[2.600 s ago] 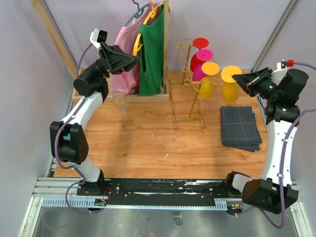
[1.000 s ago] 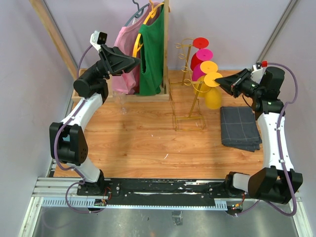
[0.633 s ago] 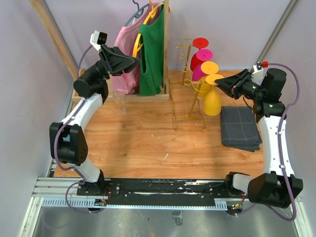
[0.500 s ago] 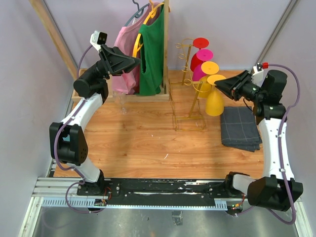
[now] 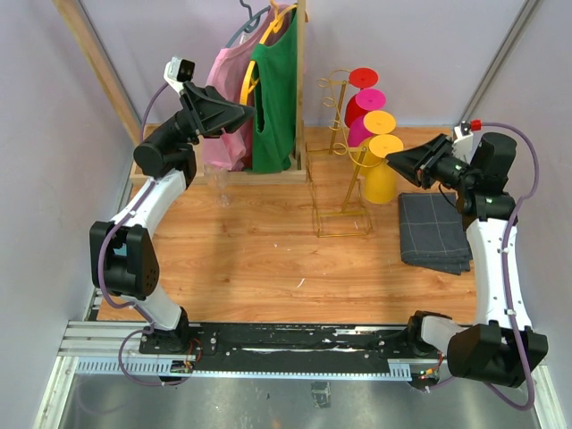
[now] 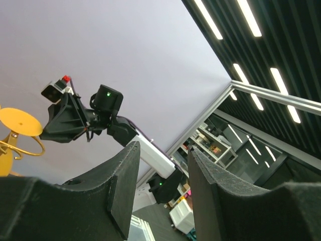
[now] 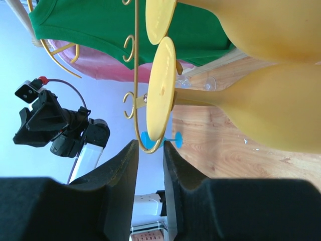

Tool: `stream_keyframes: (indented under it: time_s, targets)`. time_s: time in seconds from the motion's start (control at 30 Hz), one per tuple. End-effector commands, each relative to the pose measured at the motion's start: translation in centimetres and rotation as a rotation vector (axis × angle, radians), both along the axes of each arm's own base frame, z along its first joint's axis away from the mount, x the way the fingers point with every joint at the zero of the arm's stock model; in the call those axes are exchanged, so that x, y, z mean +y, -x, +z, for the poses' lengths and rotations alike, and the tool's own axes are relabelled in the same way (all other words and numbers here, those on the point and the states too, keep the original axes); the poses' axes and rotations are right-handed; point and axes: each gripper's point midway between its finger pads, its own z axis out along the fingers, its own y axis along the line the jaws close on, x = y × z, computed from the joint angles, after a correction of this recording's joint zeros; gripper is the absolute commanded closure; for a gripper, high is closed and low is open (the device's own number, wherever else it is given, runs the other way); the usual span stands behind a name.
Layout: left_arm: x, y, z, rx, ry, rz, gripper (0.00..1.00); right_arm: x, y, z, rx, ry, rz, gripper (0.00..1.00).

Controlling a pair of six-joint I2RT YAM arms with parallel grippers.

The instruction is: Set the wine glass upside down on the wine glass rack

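Left claw (image 5: 247, 110) raised, fingers apart, nothing between them, tips close to the hanging green shirt (image 5: 275, 89). Gold wine glass rack (image 5: 344, 192) stands mid-table (image 5: 250, 259), bare wood in front of its base. Yellow wine glass (image 5: 381, 180) hangs bowl-down, foot caught in a right-side hook. Right claw (image 5: 395, 162) narrowly parted, empty, just beside the foot's rim. Grey cloth (image 5: 434, 231) lies near the right edge.

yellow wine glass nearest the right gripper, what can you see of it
Opaque yellow wine glass, plastic-looking, flat round foot, rounded bowl. It hangs upside down, foot up, on a curled arm of the gold rack, beside another yellow glass. The right gripper sits just off it, not gripping.
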Motion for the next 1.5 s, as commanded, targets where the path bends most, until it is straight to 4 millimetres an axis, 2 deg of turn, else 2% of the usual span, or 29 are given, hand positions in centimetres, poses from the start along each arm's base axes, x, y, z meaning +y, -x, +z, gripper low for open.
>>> stream_keyframes:
  time_s: [0.0, 0.13, 0.27, 0.37, 0.5, 0.57, 0.7, 0.8, 0.97, 1.13, 1.27, 1.3, 1.47]
  targets:
    - [0.7, 3.5, 0.6, -0.217, 0.024, 0.017, 0.52, 1.0, 0.8, 0.2, -0.03, 0.011, 0.055, 0.72]
    - [0.7, 3.7, 0.6, -0.224, 0.017, 0.015, 0.52, 1.2, 1.2, 0.6, -0.042, 0.01, 0.067, 0.71]
    - [0.6, 3.8, 0.7, -0.228, 0.009, 0.019, 0.52, 1.4, 2.7, 1.0, -0.053, 0.022, 0.078, 0.6]
    - [0.6, 3.7, 0.7, -0.228, 0.004, 0.021, 0.52, 1.6, 4.0, 0.9, -0.05, 0.035, 0.086, 0.58]
    - [0.5, 3.4, 0.5, -0.216, 0.001, 0.023, 0.52, 1.4, 5.6, 1.2, -0.069, 0.09, 0.065, 0.58]
    - [0.5, 3.4, 0.4, -0.214, -0.005, 0.025, 0.52, 0.9, 6.3, 1.8, -0.088, 0.156, 0.035, 0.62]
    - [0.3, 3.0, 0.3, -0.211, -0.023, 0.042, 0.52, -1.3, 6.8, 4.3, -0.176, 0.348, -0.087, 0.7]
    - [0.1, 2.5, 0.2, -0.199, -0.039, 0.057, 0.52, -2.5, 6.0, 6.4, -0.241, 0.417, -0.155, 0.77]
    - [-0.3, 1.6, -0.2, -0.181, -0.103, 0.092, 0.53, -3.0, 3.3, 8.2, -0.297, 0.428, -0.17, 0.92]
    - [0.2, -1.7, -2.5, -0.074, -0.232, 0.251, 0.53, -3.2, 0.5, 10.4, -0.381, 0.419, -0.18, 0.94]
    - [2.3, -5.1, -4.6, 0.021, -0.379, 0.476, 0.53, -3.0, -1.5, 11.7, -0.418, 0.406, -0.151, 0.9]
    - [3.1, -5.5, -4.2, 0.025, -0.412, 0.546, 0.53, -2.9, -1.9, 12.0, -0.427, 0.396, -0.146, 0.9]
    - [6.4, -6.8, -5.9, 0.081, -0.583, 0.786, 0.53, -2.5, -3.7, 11.9, -0.444, 0.35, -0.126, 0.87]
